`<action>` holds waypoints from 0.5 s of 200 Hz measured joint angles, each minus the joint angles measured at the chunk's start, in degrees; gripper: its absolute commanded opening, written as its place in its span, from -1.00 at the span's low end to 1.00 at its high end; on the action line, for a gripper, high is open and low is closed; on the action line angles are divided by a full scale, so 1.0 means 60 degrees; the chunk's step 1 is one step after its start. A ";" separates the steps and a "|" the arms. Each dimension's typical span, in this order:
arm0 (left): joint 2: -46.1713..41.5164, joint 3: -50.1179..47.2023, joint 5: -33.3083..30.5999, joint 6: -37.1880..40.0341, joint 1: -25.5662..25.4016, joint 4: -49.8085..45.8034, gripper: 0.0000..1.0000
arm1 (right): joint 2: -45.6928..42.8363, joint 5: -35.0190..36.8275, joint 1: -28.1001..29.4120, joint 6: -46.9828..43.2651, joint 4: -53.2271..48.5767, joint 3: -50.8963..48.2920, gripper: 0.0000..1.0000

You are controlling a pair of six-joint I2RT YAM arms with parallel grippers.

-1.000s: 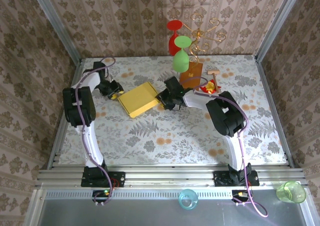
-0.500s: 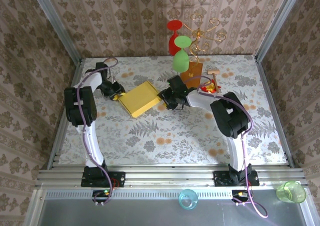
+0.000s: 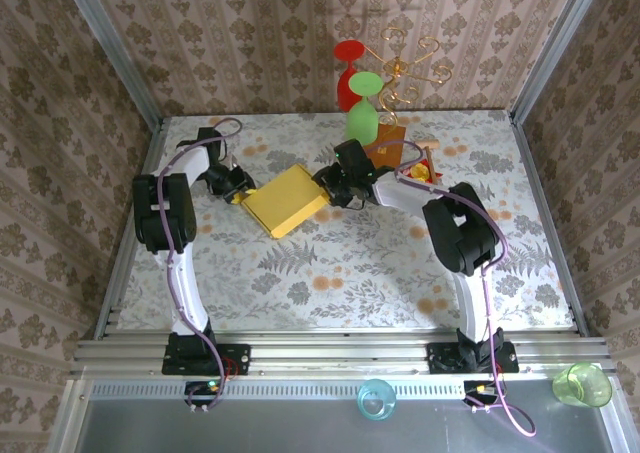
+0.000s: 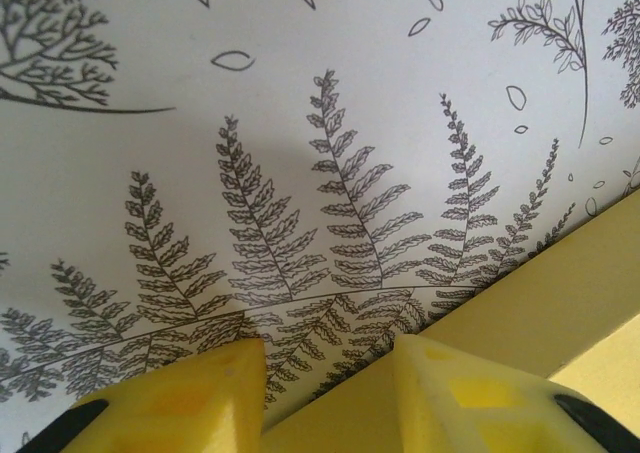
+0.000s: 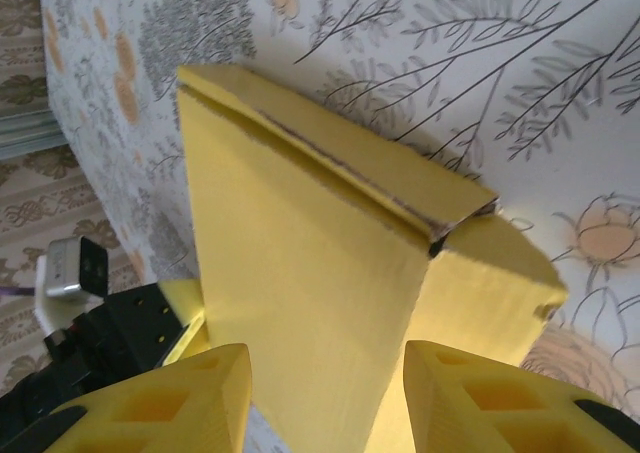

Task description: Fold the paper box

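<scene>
Paper box point(image 3: 287, 201) lies flat mid-worktop point(image 3: 330, 268), yellow side up, long axis running near-left to far-right. Left gripper point(image 3: 238, 192) sits at its left corner, jaws apart. Right gripper point(image 3: 330, 185) sits at its right end, jaws apart. Since a second ago, the box has nudged right and the right gripper has moved farther back.

A: Robot parts, counted?
B: Two arms, left arm point(image 3: 160, 218) and right arm point(image 3: 456, 235), and two grippers: left gripper point(image 3: 236, 189), right gripper point(image 3: 332, 185).
A: Cardboard?
B: One paper box point(image 3: 287, 200).
A: Drinkware?
B: Four pieces: two goblets, the red goblet point(image 3: 348, 71) and the green goblet point(image 3: 362, 115); two cups, the teal cup point(image 3: 376, 400) and the lime cup point(image 3: 582, 384).
A: Remaining items?
B: One wire stand point(image 3: 410, 68), one wooden block point(image 3: 388, 145), one red-yellow packet point(image 3: 422, 171).
</scene>
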 measured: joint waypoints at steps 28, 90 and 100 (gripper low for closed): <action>0.0000 0.0000 0.0000 0.0000 -0.0036 0.0000 -0.23 | 0.0076 0.0011 -0.0040 -0.0113 -0.0197 -0.0007 -0.11; 0.0000 0.0000 0.0000 0.0000 -0.0168 -0.0018 -0.23 | -0.0022 0.0040 -0.0069 -0.0226 -0.0197 -0.0266 -0.12; 0.0000 0.0000 0.0004 0.0000 -0.0171 -0.0033 -0.23 | -0.0015 0.0040 -0.0080 -0.0248 -0.0204 -0.0266 -0.13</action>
